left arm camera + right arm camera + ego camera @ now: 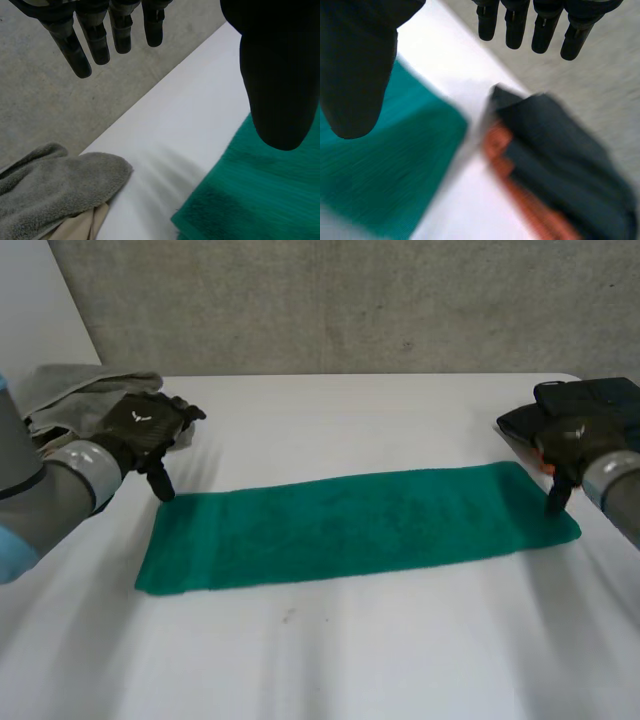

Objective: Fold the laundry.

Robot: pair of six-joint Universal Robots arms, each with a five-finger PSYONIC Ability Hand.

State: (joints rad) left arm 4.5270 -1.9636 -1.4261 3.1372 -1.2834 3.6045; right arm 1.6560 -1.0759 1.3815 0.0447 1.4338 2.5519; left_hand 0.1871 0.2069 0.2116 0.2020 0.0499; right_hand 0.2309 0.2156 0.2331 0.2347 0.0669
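Note:
A long green towel [360, 525] lies flat across the white table [330, 650], folded into a narrow strip. My left hand [148, 430] hovers at the strip's far left corner, fingers [95, 42] straight and spread from the thumb [280, 75], holding nothing. The towel's corner [240, 195] lies below that thumb. My right hand [568, 445] is at the strip's far right corner, open too, with its thumb pointing down at the towel edge. Its fingers [540, 27] are straight beyond the towel corner [395, 165], empty.
A grey towel [75, 390] over a beige cloth [75, 227] is piled at the table's back left, beside my left hand. A stack of dark and orange folded cloths [590, 405] sits at the back right, close to my right hand [555, 175].

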